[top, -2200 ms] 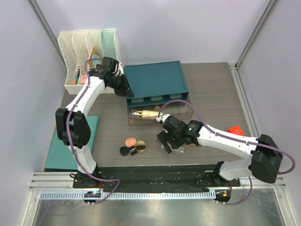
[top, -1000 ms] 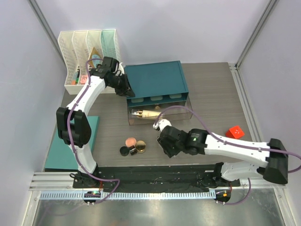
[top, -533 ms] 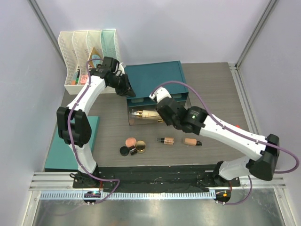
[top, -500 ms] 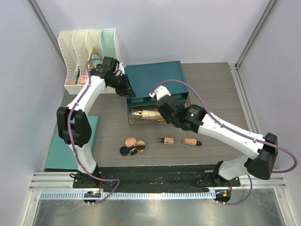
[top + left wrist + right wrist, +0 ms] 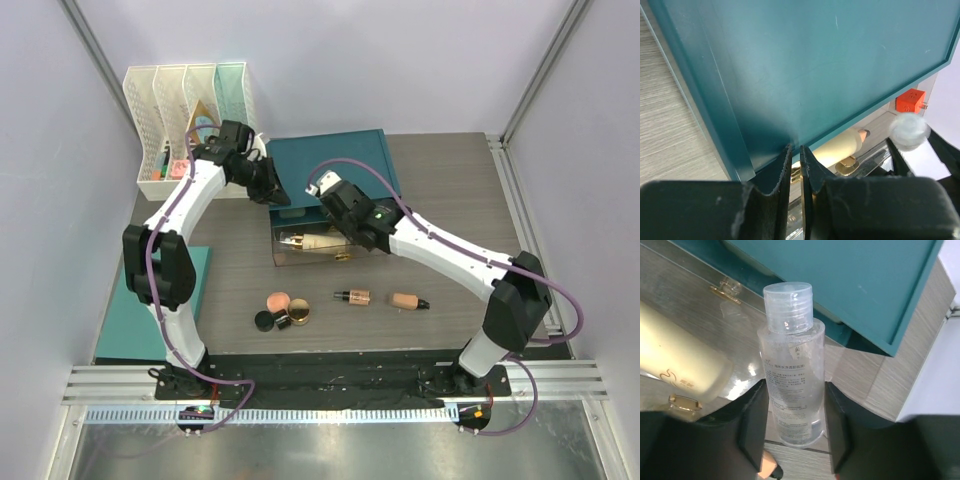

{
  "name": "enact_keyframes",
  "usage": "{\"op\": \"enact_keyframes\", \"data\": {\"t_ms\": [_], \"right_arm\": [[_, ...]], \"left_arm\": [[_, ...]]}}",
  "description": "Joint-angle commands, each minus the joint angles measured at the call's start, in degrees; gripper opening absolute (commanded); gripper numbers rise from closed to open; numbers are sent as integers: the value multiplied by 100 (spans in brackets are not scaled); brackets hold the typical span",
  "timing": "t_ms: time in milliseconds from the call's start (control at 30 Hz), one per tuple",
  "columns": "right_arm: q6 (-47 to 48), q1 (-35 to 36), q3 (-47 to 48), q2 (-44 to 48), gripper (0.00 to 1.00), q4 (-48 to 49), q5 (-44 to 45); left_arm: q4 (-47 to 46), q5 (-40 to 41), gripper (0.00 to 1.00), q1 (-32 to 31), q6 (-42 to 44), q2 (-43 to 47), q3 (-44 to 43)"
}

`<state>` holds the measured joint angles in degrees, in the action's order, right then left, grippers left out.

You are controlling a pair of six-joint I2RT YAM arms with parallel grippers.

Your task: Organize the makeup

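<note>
My right gripper [image 5: 333,203] [image 5: 794,395] is shut on a clear bottle [image 5: 791,365] with a clear cap, held above the clear box [image 5: 385,232]. My left gripper [image 5: 272,190] [image 5: 795,152] is pinched on the edge of the box's teal lid [image 5: 335,165] [image 5: 815,65], holding it raised. A beige tube [image 5: 318,241] [image 5: 840,145] [image 5: 680,365] lies inside the box. On the table in front lie a pink blush compact [image 5: 278,300], a black jar [image 5: 264,320], a gold-rimmed compact [image 5: 297,315], a small foundation bottle [image 5: 352,296] and a tan bottle [image 5: 405,301].
White file racks [image 5: 190,105] with colourful items stand at the back left. A teal tray [image 5: 125,325] lies at the left edge. A red cube [image 5: 910,100] shows beyond the box in the left wrist view. Walls close in on three sides.
My right gripper rose from the table front with the clear bottle and moved back over the box. Two small bottles it had covered now show on the table. The left arm stayed put.
</note>
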<state>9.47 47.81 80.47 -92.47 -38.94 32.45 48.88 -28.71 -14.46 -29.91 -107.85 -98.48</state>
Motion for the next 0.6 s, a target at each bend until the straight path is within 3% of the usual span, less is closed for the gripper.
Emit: {"op": "enact_keyframes", "data": {"t_ms": [0,167,367,567], "right_arm": [[99,-17,312,-8,59,238,7],[11,-35,338,53,72,238,165],[-252,-35,321,571,73,124,-88],[-561,-35,-636,1747,73,-17,-1809]], "left_arm": [[561,419,14,-22,205,-386,136],[605,419,14,-13,214,-456,57],[543,375,14,-13,196,-447,126],[491,366,15,-13,187,-447,162]]}}
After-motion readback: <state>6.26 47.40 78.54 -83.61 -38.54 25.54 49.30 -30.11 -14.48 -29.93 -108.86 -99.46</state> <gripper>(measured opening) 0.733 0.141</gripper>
